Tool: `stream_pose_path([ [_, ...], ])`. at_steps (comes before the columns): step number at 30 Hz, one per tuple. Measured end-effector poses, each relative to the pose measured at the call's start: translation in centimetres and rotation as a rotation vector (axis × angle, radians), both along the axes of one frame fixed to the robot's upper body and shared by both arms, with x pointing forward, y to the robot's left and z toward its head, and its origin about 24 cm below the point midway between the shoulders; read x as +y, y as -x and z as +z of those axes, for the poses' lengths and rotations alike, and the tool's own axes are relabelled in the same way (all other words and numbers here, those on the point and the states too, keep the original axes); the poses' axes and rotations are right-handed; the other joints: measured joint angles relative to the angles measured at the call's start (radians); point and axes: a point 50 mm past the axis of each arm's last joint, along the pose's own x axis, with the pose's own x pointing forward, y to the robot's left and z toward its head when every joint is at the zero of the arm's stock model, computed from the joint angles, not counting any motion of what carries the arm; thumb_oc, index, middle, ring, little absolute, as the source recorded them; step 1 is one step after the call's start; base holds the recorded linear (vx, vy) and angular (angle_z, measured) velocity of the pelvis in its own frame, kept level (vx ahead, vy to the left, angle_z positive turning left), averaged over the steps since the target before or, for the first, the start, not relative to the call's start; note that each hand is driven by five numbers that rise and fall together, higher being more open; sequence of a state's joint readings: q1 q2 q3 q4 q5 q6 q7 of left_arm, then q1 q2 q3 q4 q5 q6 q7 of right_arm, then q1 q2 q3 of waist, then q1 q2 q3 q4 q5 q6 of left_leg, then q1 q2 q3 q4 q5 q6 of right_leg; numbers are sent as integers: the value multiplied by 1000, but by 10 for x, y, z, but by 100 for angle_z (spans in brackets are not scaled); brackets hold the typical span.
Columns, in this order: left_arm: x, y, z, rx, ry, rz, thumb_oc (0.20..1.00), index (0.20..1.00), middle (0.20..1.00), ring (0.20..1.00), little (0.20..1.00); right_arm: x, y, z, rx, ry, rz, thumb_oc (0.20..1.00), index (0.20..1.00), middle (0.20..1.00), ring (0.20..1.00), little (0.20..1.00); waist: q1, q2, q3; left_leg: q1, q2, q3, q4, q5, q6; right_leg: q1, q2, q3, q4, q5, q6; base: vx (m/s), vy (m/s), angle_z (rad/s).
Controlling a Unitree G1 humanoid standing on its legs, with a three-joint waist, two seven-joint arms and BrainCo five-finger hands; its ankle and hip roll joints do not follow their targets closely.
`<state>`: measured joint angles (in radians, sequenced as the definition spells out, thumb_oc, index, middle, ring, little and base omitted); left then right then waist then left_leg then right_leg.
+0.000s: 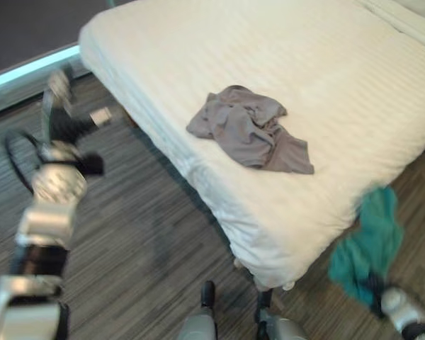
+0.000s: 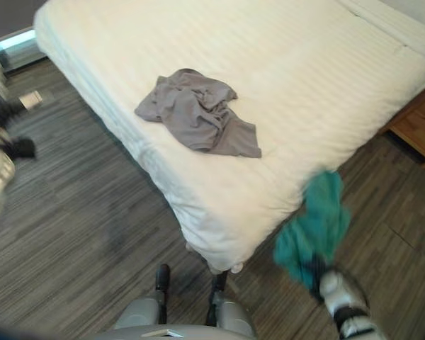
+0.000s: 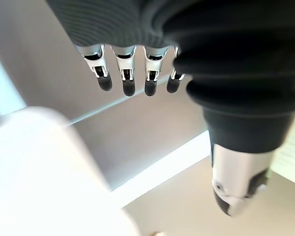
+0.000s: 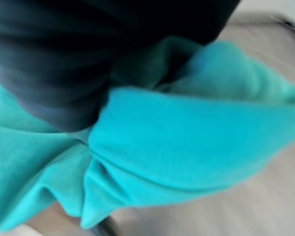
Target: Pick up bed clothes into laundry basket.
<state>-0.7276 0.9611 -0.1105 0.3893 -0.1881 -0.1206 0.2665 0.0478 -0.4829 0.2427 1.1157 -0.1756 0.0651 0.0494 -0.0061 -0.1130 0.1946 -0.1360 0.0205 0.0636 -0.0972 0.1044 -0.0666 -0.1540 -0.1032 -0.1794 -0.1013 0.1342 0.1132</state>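
Teal cloth (image 2: pixel 313 228) is carried bunched at the right hand (image 2: pixel 338 288), whose fingers are hidden by it, clear of the bed (image 1: pixel 198 42). A grey garment (image 1: pixel 249 127) is left crumpled there. The left hand (image 3: pixel 132 73) is kept aside with straight fingers, holding nothing.

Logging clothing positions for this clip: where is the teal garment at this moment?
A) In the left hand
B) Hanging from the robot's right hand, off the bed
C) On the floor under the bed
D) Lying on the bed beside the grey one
B: the teal garment dangles from the right hand above the floor beside the bed, while the grey garment lies on the mattress.
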Motion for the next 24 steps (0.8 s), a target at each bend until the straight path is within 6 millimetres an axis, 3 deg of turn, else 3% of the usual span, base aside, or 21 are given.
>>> stream_pose_path([
  [2, -6, -19, 10, 58, -67, 32, 1000, 1000, 1000, 1000, 1000, 6, 25, -8, 66, -42, -65, 200, 200, 200, 200, 200, -41, -16, -5, -3, 2, 25, 3, -1, -1, -15, -1, 24, -1, -3, -2, 14, -1, -32],
  [4, -16, -37, 20, 139, -196, 70, 1000, 1000, 1000, 1000, 1000, 8, 27, -10, 71, -65, -103, 200, 200, 200, 200, 200, -67, -29, -6, -24, 8, 30, 2, -2, 2, -46, 2, 25, 0, -10, 7, 6, 27, -30],
  [5, -18, -49, 25, 212, -294, 123, 1000, 1000, 1000, 1000, 1000, 10, 23, -11, 62, -79, -129, 200, 200, 200, 200, 200, -85, -36, -6, -47, 10, 33, 4, -2, 5, -62, 3, 24, 1, -10, 8, 10, 34, -36],
  [8, -25, -58, 31, 252, -356, 156, 1000, 1000, 1000, 1000, 1000, 13, 11, -10, 18, -100, -149, 200, 200, 200, 200, 200, -125, -47, -9, -90, 11, 36, 37, -7, 6, -91, 3, 24, 2, -8, 12, 2, 14, -11],
  [13, -36, -73, 28, 333, -454, 212, 1000, 1000, 1000, 1000, 1000, 26, -12, -10, -75, -163, -154, 200, 200, 200, 200, 200, -132, -77, -22, -138, 11, 34, 80, -20, -3, -129, 6, 23, 3, 21, 9, -7, 11, 5],
  [18, -9, -70, 20, 444, -512, 384, 1000, 1000, 1000, 1000, 1000, 53, -31, -13, -162, -246, -167, 200, 200, 200, 200, 200, -163, -136, -20, -198, 21, 40, 101, -30, -4, -182, 14, 28, 3, 51, -23, -13, -1, -2],
  [22, -1, -68, 18, 466, -525, 428, 1000, 1000, 1000, 1000, 1000, 60, -32, -13, -184, -265, -168, 200, 200, 200, 200, 200, -186, -174, -18, -255, 25, 59, 136, -50, -2, -242, 14, 57, 25, 72, 4, -102, -8, -13],
  [24, -2, -68, 20, 457, -521, 417, 1000, 1000, 1000, 1000, 1000, 64, -41, -10, -221, -273, -121, 200, 200, 200, 200, 200, -214, -176, -6, -317, 35, 62, 161, -55, 1, -299, 18, 87, 30, 123, 45, -117, 6, -15],
])
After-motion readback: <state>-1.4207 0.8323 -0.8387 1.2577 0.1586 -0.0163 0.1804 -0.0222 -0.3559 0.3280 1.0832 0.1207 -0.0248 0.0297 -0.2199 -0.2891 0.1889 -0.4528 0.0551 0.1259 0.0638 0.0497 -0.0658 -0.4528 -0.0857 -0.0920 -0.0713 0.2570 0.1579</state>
